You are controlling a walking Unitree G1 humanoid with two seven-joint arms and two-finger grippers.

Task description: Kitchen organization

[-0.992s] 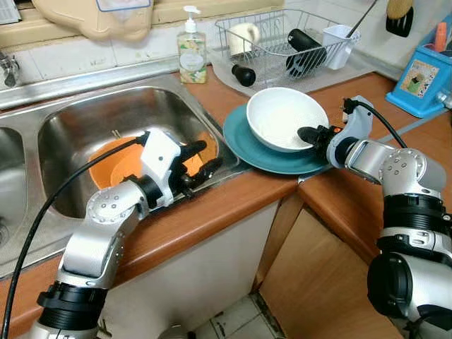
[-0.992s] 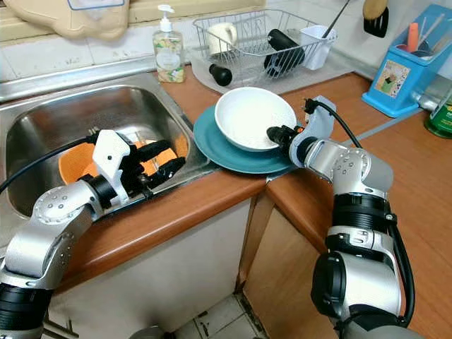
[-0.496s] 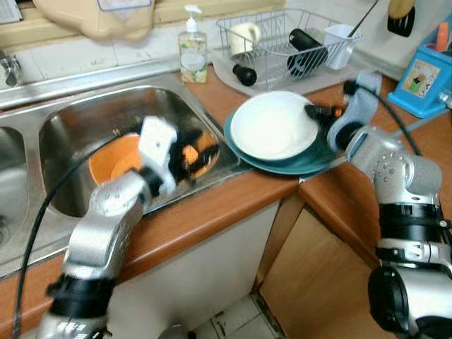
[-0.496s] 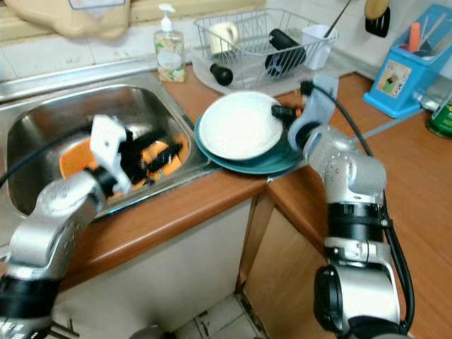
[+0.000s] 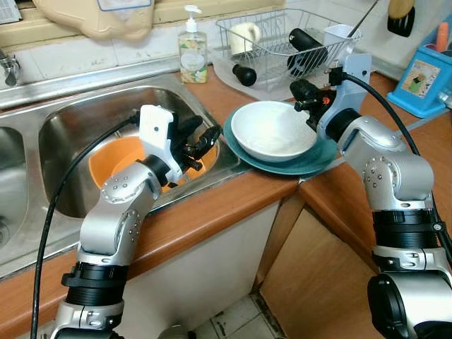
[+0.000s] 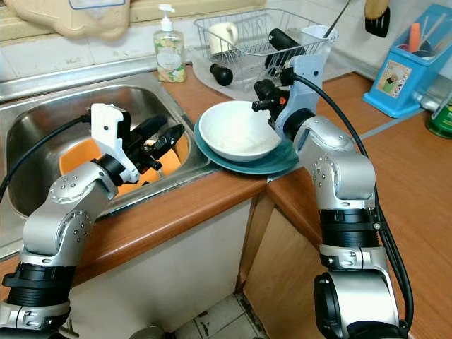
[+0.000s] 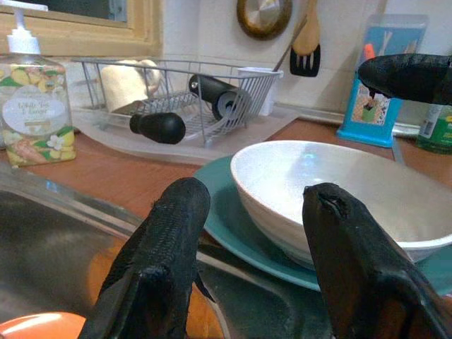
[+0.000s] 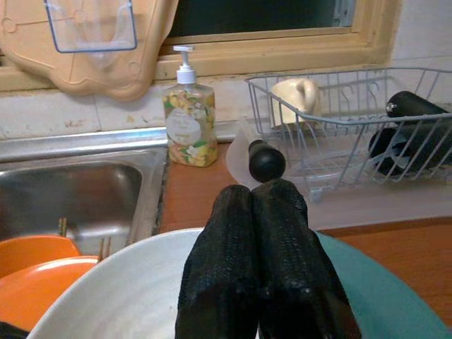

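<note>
Resting on the teal plate (image 5: pixel 311 159) beside the sink (image 5: pixel 85 127), the white bowl (image 5: pixel 272 131) is flanked by the parted left gripper (image 5: pixel 198 138) and, at its far rim, the closed, empty right gripper (image 5: pixel 305 95), seemingly for a two-sided lift.

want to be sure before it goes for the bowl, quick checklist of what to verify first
1. Left gripper open for a grasp: ok, fingers spread, hovering over the sink's right edge.
2. Left gripper aimed at the white bowl: ok, the left wrist view frames the bowl's rim between the fingers.
3. Right gripper clear of the bowl: ok, shut and empty, raised above the far rim.
4. Bowl seated on the teal plate: ok, upright and centred.
5. Plate secure on the counter: cannot tell, it lies close to the counter's front edge.
6. Orange dishes in the sink clear of the left arm: cannot tell.
</note>
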